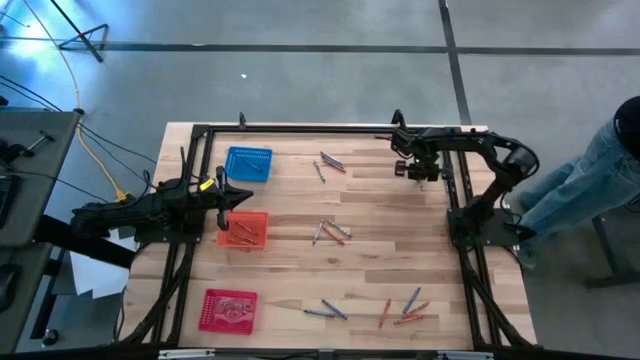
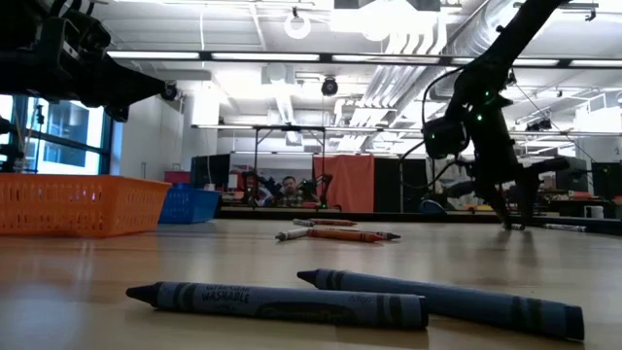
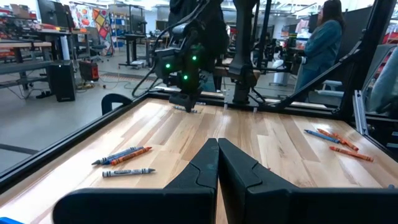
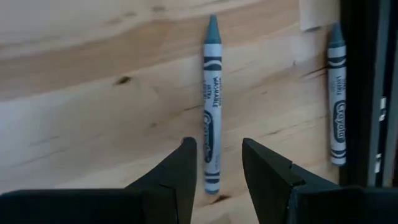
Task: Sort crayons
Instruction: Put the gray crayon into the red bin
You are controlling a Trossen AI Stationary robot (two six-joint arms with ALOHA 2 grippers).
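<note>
My right gripper (image 4: 216, 163) is open, low over the table's far right part (image 1: 417, 174), fingers pointing down. A grey-blue crayon (image 4: 212, 106) lies flat on the wood, its blunt end between the two fingers; I see no touch. A second grey-blue crayon (image 4: 336, 99) lies beside the black frame rail. My left gripper (image 3: 217, 167) is shut and empty above the orange basket (image 1: 243, 230), pointing level toward the table's right. Other crayons lie in loose groups at the far middle (image 1: 330, 165), the centre (image 1: 330, 232) and the near edge (image 1: 405, 310).
A blue basket (image 1: 248, 163) stands far left and a red basket (image 1: 229, 308) near left. A black frame rail (image 4: 367, 93) runs close beside my right gripper. Two grey-blue crayons (image 2: 282, 301) lie near the front edge. A person (image 1: 600, 170) stands past the table's right side.
</note>
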